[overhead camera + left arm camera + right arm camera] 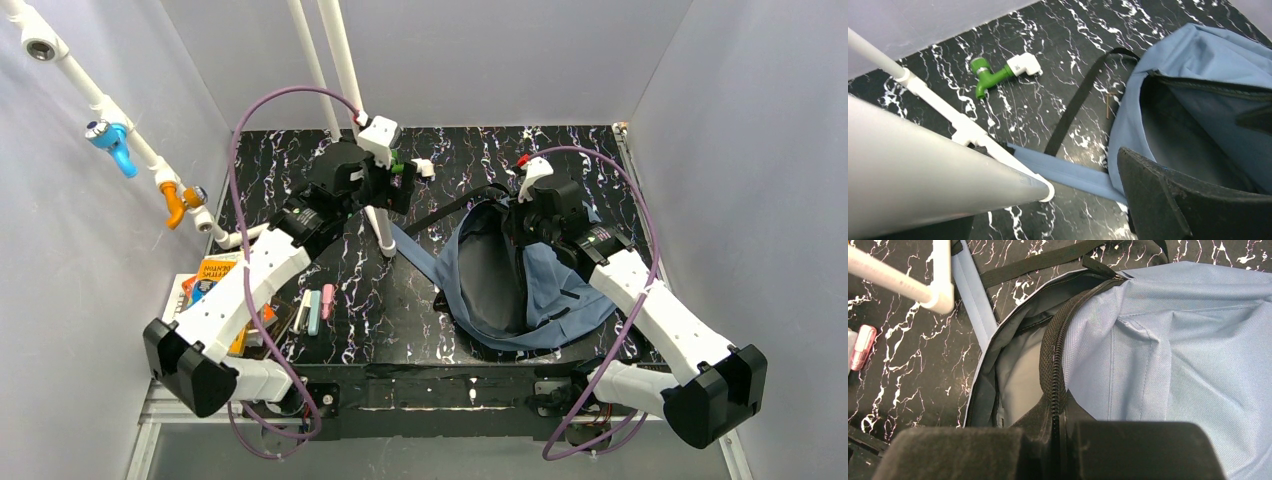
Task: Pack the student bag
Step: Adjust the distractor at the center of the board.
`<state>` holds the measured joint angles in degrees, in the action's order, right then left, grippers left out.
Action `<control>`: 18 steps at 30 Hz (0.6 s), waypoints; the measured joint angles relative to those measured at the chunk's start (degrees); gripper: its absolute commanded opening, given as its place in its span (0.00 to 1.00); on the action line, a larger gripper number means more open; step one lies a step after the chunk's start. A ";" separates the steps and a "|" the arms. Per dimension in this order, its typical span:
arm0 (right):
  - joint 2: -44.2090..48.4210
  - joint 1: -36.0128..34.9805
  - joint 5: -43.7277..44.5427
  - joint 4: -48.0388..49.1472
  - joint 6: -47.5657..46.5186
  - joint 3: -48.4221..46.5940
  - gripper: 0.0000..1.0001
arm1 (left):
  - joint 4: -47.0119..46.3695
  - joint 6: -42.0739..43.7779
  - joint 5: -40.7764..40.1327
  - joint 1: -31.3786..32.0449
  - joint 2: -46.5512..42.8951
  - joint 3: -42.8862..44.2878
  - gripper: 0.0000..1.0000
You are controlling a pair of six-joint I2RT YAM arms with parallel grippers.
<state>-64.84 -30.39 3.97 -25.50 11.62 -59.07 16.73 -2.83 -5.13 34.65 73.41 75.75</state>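
The student bag (565, 290) is a slate-blue backpack lying on the right half of the black marbled table (400, 320), its main compartment unzipped and gaping. My right gripper (1060, 420) is shut on the bag's black zipper edge (1050, 365) and holds that rim up over the grey lining; seen from above, the right gripper (527, 222) sits at the far side of the opening. My left gripper (1058, 215) hangs open above the table just left of the bag (1198, 65), beside a white upright pipe (923, 165) that hides one finger. Nothing is between its fingers.
A green tap with a white fitting (998, 74) lies on the far table. A blue shoulder strap (1073, 172) and a black webbing strap (1075, 102) trail left from the bag. Books (215, 285) and several markers (315, 310) lie at the near left. White pipes (340, 70) rise at the back.
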 measured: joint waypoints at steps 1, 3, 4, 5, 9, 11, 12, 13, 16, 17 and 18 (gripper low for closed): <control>0.02 0.00 0.13 0.00 -0.02 0.00 0.01 | -1.40 0.33 -0.68 0.13 0.94 -0.13 0.99; 0.11 0.00 0.22 -0.04 -0.07 0.00 0.01 | -3.72 0.59 -2.29 0.35 2.91 0.07 0.99; 0.17 0.00 0.31 -0.04 -0.11 0.00 0.01 | -4.61 0.59 -3.13 0.35 3.89 0.44 0.99; 0.24 0.00 0.35 -0.04 -0.22 0.00 0.01 | -5.07 0.52 -3.85 0.33 4.87 1.07 0.99; 0.33 0.00 0.37 -0.04 -0.42 0.00 0.01 | -6.51 -0.70 -8.48 0.33 9.55 4.37 0.99; 0.33 0.00 0.37 -0.02 -0.52 0.00 0.01 | -7.91 -1.79 -10.86 0.33 10.73 4.15 0.99; 0.33 0.00 0.35 -0.02 -0.61 0.00 0.01 | -8.81 -2.36 -11.80 0.35 10.97 3.37 0.99; 0.33 0.00 0.35 0.00 -0.63 0.02 0.01 | -9.42 -2.78 -12.24 0.35 11.10 2.67 0.99; 0.33 0.00 0.35 -0.02 -0.74 0.09 0.01 | -11.54 -4.55 -13.42 0.35 12.26 0.09 0.99; 0.33 0.00 0.37 -0.02 -0.85 0.09 0.01 | -12.44 -4.81 -13.77 0.37 12.55 -0.72 0.99; 0.33 0.00 0.37 -0.02 -0.92 0.11 0.01 | -13.68 -4.90 -14.08 0.42 12.68 -1.75 0.99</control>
<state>-64.51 -30.39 4.34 -25.52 10.70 -58.96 3.05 -7.73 -19.20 35.07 86.08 74.00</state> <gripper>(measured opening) 0.077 0.996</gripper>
